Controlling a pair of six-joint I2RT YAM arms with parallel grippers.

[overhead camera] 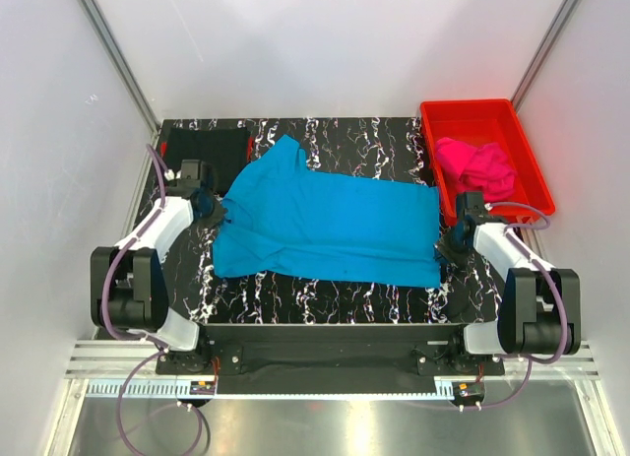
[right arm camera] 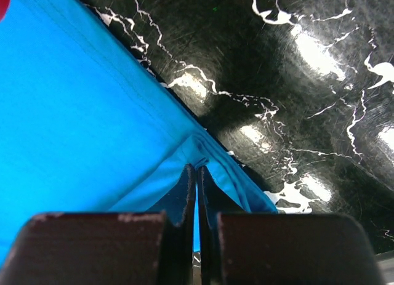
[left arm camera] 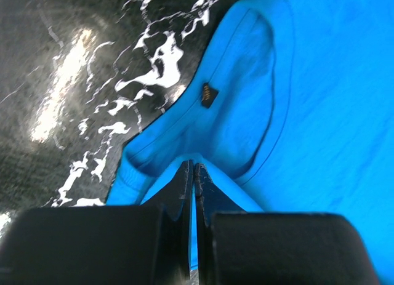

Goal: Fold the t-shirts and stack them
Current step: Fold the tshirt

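Observation:
A turquoise-blue t-shirt (overhead camera: 330, 225) lies spread across the middle of the black marbled table (overhead camera: 325, 298). My left gripper (overhead camera: 219, 216) is shut on its left edge beside the collar (left arm camera: 240, 100), with cloth pinched between the jaws (left arm camera: 193, 168). At the shirt's right edge, my right gripper (overhead camera: 445, 241) is shut on the hem (right arm camera: 197, 168), which bunches up at the fingertips. A black t-shirt (overhead camera: 205, 146), folded flat, rests at the table's back left corner. The hot pink t-shirt (overhead camera: 477, 163) sits crumpled inside the red bin (overhead camera: 528, 161).
The red bin stands at the back right, close behind my right arm. White walls with metal rails enclose the table on both sides. Bare marbled tabletop (right arm camera: 295, 88) shows in front of the blue shirt and right of its hem.

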